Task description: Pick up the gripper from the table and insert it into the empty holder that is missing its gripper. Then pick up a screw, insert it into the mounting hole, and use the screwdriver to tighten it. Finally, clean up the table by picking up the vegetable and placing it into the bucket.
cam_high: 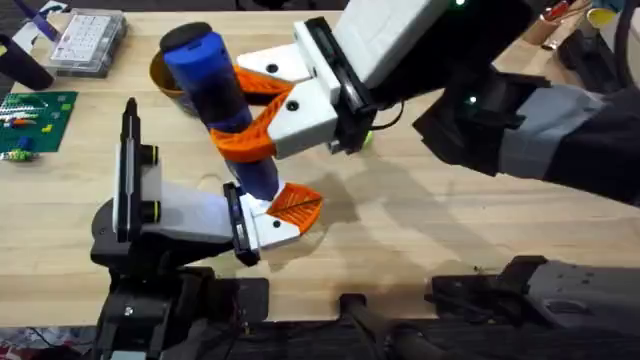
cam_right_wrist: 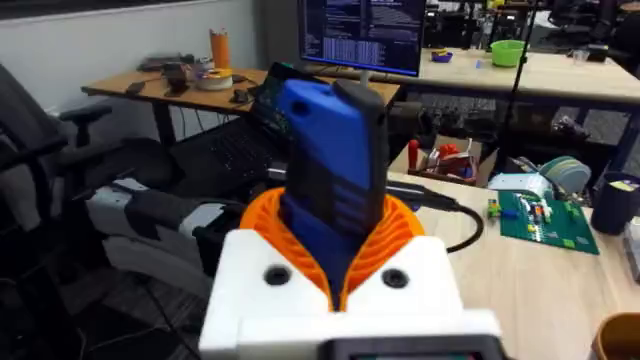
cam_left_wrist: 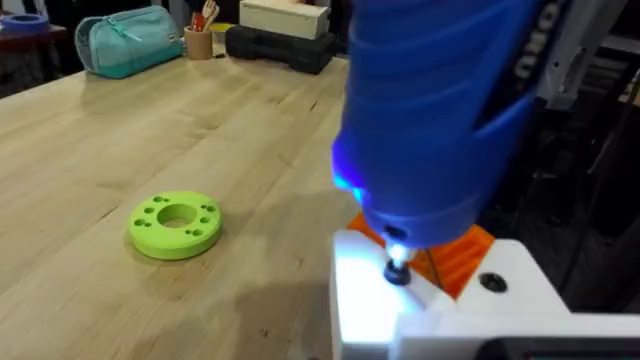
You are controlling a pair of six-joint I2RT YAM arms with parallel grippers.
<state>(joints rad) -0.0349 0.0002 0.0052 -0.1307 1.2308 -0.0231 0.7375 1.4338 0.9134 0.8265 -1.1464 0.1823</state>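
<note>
Two orange-padded fingers (cam_high: 262,110) of the right gripper (cam_high: 258,112) clamp the blue screwdriver (cam_high: 215,85) upright at frame centre-left, its tip beside the left gripper (cam_high: 290,205); whether the left fingers are wide or narrow, I cannot tell.

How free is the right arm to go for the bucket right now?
Probably not free. The right end effector is shut on the screwdriver, which stands upright right in front of the bucket. It would likely have to put the tool down first.
</note>
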